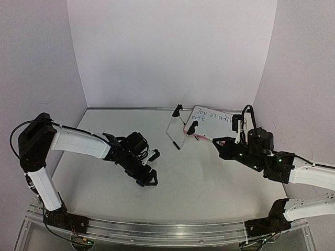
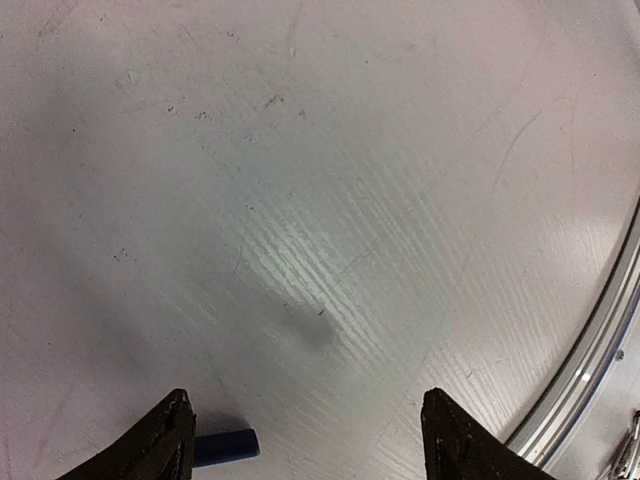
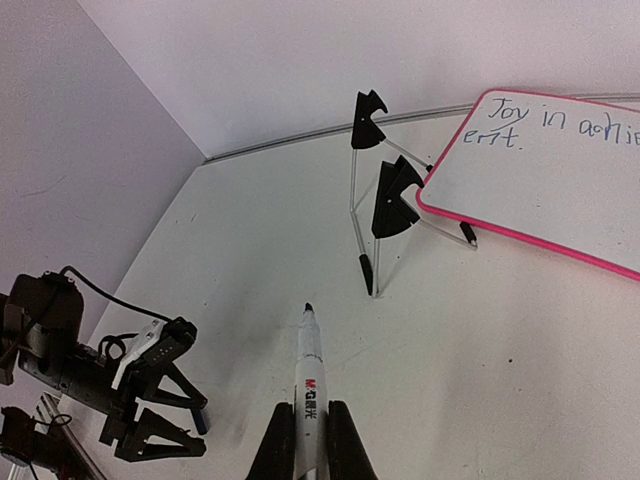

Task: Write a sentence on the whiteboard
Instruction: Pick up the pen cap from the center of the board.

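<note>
One whiteboard [image 3: 545,190] sits ahead and right of the right gripper [image 3: 310,415], the nearer arm. It's clamped on one marker [image 3: 309,360], which points forward, tip left of the board. Left gripper [image 2: 308,400] gapes wide, empty, well apart. One sentence [image 3: 560,118], two lines, fills the board's top.

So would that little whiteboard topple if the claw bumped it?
Probably not. The whiteboard looks thin and light, so likely slides easily. It seems laid down beside the spindly wire legs, so a nudge may shift it.
</note>
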Tool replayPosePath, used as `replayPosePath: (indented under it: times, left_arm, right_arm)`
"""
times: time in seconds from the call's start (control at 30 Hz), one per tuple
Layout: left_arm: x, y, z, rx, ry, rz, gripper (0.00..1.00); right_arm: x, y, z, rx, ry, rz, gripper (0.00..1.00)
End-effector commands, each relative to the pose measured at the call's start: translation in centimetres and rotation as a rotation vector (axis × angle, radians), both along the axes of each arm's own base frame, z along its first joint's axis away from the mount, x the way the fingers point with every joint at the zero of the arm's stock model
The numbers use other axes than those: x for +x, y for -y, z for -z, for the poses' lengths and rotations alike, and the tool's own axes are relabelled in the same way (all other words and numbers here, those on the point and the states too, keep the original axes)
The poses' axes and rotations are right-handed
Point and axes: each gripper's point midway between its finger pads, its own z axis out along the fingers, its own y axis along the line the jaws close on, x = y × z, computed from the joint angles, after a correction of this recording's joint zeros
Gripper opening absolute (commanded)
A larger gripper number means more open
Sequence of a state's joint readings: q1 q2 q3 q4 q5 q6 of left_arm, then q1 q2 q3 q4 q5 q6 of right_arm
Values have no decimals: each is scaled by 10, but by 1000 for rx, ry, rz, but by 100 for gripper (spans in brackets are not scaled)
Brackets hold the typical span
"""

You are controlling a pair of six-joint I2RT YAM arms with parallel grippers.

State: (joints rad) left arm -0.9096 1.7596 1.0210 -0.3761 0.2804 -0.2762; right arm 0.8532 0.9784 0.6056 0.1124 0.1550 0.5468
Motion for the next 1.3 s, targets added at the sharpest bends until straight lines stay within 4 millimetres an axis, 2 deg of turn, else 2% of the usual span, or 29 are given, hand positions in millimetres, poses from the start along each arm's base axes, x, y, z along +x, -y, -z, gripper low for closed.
replayPosePath:
  times: [0.0, 0.13, 0.4, 0.67, 0.8, 1.0, 1.27]
  left_arm:
    - [9, -5, 5, 61, 65, 46, 77]
    - [4, -12, 13, 89, 46, 45, 77]
    - [-24, -31, 25, 82, -37, 26, 75]
    - [-42, -48, 25, 88, -56, -2, 72]
    - [-49, -52, 29, 115, -55, 6, 64]
    - [-45, -58, 34, 162, -33, -12, 45]
    - [-44, -71, 38, 234, -27, -46, 33]
  right_arm:
    - [2, 5, -16, 31, 32, 29, 0]
    - [2, 4, -13, 31, 23, 28, 0]
    - [4, 2, -7, 17, 13, 26, 0]
    - [4, 0, -1, 21, 3, 24, 0]
    - [6, -3, 1, 23, 0, 19, 0]
    - [8, -6, 1, 21, -1, 12, 0]
    - [8, -6, 1, 20, 1, 15, 0]
